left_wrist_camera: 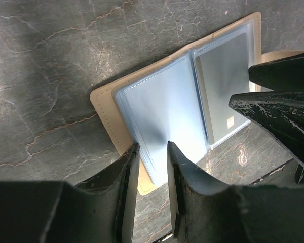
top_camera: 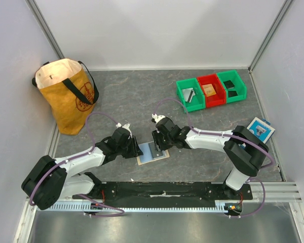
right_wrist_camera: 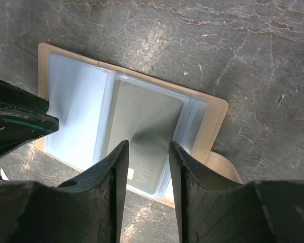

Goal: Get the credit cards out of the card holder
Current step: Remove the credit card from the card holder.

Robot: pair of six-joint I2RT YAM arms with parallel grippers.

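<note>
The card holder [top_camera: 152, 154] lies open on the table between both arms, tan rim around pale blue clear sleeves [left_wrist_camera: 159, 104]. One greyish credit card [right_wrist_camera: 142, 119] with a gold chip and "VIP" on it sits inside the right-hand sleeve; the left wrist view shows this card [left_wrist_camera: 223, 83] too. My left gripper [left_wrist_camera: 153, 148] is open, its tips over the lower edge of the left sleeve page. My right gripper [right_wrist_camera: 148, 146] is open, its fingers astride the card's near end, just above it. No other card shows.
A yellow tote bag [top_camera: 68, 96] stands at the back left. Green, red and green bins [top_camera: 210, 90] sit at the back right. A blue-and-white packet [top_camera: 261, 128] lies by the right wall. The two grippers nearly touch over the holder.
</note>
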